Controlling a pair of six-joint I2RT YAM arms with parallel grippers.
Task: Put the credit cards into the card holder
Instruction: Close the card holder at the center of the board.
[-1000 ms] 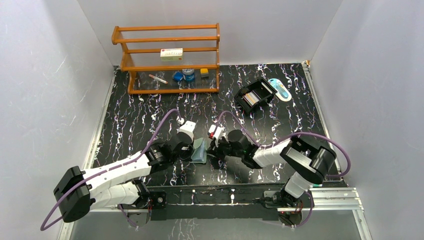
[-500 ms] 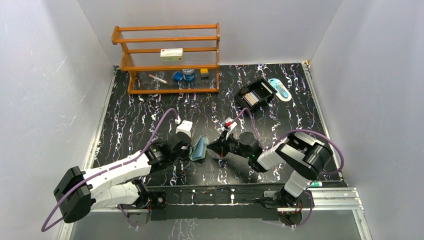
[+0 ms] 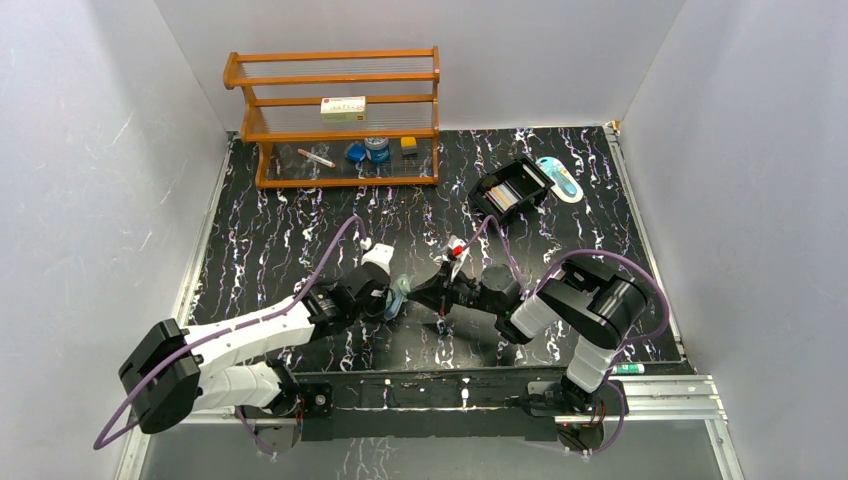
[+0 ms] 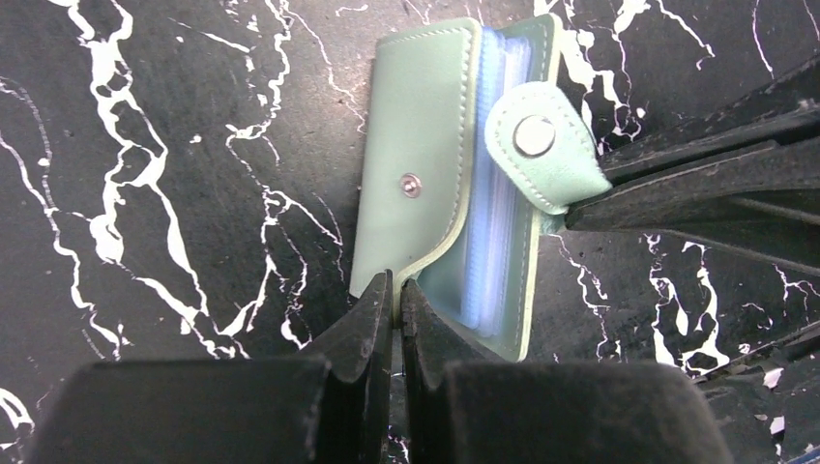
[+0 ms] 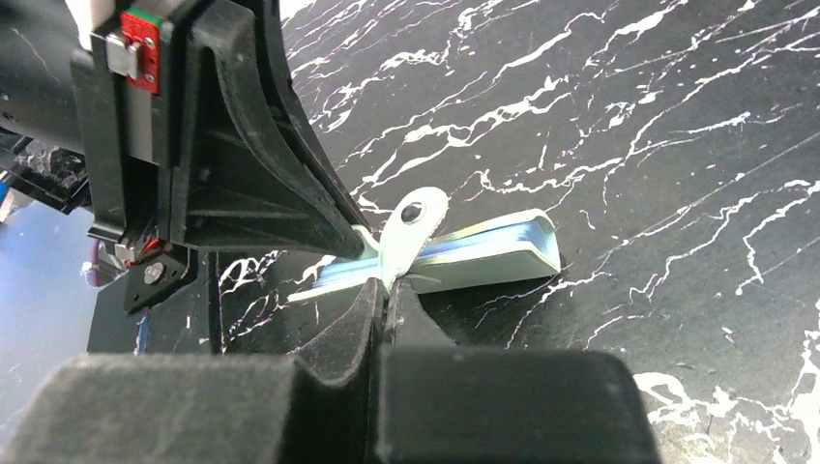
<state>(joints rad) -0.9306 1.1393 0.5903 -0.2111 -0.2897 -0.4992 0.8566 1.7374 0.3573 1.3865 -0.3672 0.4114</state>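
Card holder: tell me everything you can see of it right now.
The card holder is a small pale-green wallet, leather-like with stitched edges. It is held over the black marbled table, covers slightly parted, showing pale blue clear sleeves. A stud sits on the upper cover; the rounded snap tab is undone. The left tool is shut on the upper cover's edge, the right tool on the tab's base.

Left pincer (image 4: 395, 286) pinched tight; right pincer (image 5: 385, 290) likewise, facing it closely.
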